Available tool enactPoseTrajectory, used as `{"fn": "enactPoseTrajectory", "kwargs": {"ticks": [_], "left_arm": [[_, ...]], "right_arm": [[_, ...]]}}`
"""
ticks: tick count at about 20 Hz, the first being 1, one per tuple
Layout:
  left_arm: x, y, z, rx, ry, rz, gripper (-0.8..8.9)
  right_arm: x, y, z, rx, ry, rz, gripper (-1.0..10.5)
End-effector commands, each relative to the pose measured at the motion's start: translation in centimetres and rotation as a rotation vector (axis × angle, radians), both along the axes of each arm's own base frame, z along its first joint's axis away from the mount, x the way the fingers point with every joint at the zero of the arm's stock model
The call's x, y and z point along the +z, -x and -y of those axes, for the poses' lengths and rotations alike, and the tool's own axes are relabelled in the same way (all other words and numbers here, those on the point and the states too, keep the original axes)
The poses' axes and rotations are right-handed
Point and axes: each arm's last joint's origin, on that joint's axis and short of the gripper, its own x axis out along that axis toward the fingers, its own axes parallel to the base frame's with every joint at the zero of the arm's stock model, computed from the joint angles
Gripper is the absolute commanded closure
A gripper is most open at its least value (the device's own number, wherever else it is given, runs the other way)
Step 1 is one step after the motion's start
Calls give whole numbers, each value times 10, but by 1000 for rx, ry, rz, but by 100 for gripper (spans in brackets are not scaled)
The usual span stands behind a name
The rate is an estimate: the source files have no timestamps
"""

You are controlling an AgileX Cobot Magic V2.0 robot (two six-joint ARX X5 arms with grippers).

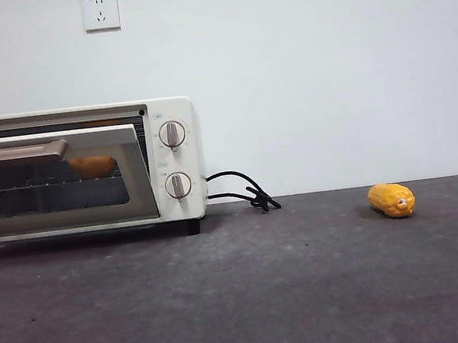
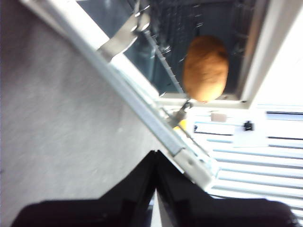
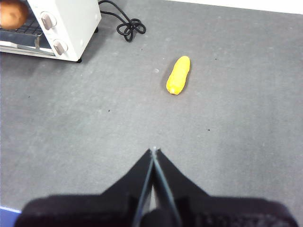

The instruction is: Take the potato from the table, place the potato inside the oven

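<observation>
Orange-brown potato (image 2: 205, 69) inside oven (image 1: 171, 112); left tool (image 2: 156, 156) clenched empty by door; right tool (image 3: 153, 152) clenched, empty.

Even, soft room light fills the front view, sharp throughout, with only faint shadows under the oven (image 1: 174, 157) and the corn cob (image 1: 392, 199). The left wrist view is blurred and overexposed, its white areas washed out. The right wrist view is clear, evenly lit.

Matt, rough grey table (image 1: 252, 301); glossy cream oven (image 1: 174, 111) with dark glass door (image 1: 57, 191) and metal rack; smooth-skinned potato (image 2: 205, 68); waxy yellow corn (image 3: 178, 74).
</observation>
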Motion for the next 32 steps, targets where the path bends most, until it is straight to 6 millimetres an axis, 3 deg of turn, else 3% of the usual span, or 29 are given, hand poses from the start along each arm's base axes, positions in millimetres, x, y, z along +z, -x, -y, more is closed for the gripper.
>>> {"fn": "enactPoseTrajectory", "kwargs": {"ticks": [1,16,25,28,32], "left_arm": [[0,-4,2,3,30,5,822],[22,-43,11,53,-3,104,822],[26,-53,32,13,-17,108,822],[44,-44,41,-27,-77,176,822],[95,-15,57,-24,-260,279,822]], "right_arm": [[-4,0,0,-7,21,-19,950],[-4,0,0,-8,20,-20,950],[-4,-3,-3,-19,36,-19,949],[-4,-4,-5,-26,46,-20,949],[-4,-9,-7,-86,89,10,946]]}}
